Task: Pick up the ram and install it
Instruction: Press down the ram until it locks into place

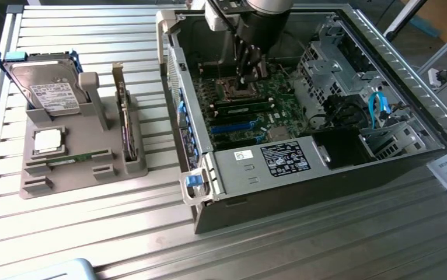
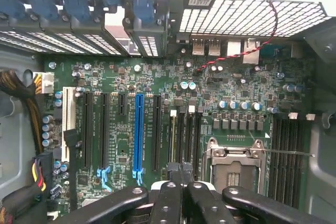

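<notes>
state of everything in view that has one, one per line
gripper: shut, down inside the case above the motherboard
ram: one stick seated in a motherboard slot, another standing on edge in the grey holder on the table
computer case: side open, motherboard exposed
processor socket: empty, retention frame in place
hard drive: leaning upright in the holder
expansion card: standing on edge in the holder slot
</notes>
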Motion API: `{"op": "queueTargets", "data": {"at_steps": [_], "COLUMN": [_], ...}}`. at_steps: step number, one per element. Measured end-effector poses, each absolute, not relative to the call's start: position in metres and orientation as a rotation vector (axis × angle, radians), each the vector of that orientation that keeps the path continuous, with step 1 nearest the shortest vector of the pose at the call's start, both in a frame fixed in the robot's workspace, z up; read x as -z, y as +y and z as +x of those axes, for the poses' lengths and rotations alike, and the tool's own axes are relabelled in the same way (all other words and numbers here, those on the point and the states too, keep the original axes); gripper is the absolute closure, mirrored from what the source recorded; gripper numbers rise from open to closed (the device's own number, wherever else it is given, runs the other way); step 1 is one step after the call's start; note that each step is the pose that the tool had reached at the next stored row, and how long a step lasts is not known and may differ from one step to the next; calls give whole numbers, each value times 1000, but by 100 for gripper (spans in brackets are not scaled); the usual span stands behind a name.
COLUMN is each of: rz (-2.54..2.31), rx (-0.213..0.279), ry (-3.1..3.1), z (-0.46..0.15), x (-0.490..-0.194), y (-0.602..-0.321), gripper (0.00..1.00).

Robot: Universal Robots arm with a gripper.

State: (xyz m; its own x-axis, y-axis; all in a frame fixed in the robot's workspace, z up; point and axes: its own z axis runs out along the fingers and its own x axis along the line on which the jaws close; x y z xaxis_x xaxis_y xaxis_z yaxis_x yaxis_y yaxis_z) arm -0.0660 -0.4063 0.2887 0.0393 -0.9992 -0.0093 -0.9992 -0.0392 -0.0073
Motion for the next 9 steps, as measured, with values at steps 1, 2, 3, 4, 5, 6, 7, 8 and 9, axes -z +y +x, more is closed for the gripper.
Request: {"op": "queueTargets", "data": {"at_steps": [1,2,3,4,5,6,7,8,9], "rz": [-2256,-2256,-2257,-2257,-2257,-2257,-2257,-2257,-2257], "rx": [-2,-3,-3,-3,-3,-4,-5,-5,-5], "ry": [2170,2169,2169,2170,2170,2170,2170,2170,2170], "z": [-65,-60,-55,-48,-44,-37,-30,-24,-20], "x": [-289,-289,-289,-289,-289,-289,-289,-289,-289], "y": [-406,-406,-406,-406,-406,-406,-406,-406,-406], "gripper": [90,90,90,90,90,90,90,90,90]}}
